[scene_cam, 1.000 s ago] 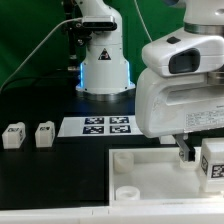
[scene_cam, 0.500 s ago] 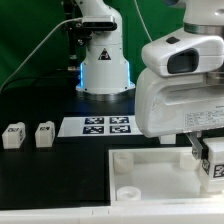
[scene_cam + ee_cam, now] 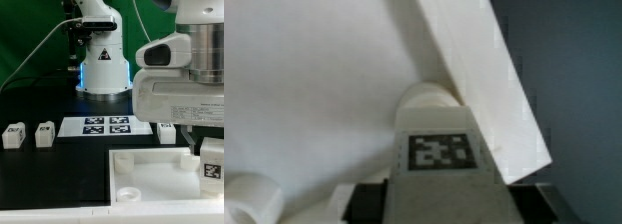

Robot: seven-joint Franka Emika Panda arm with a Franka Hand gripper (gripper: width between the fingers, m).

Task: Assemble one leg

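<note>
Gripper pinching one leg | leg upright on white panel, near panel's edge | contact with panel: yes

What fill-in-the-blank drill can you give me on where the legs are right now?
The gripper is shut on ___ leg. At the exterior view's left, ___ loose legs stand side by side. The marker board carries ___ black tags. That leg stands on the panel, whose colour is ___.
Missing words: one, two, four, white.
</note>
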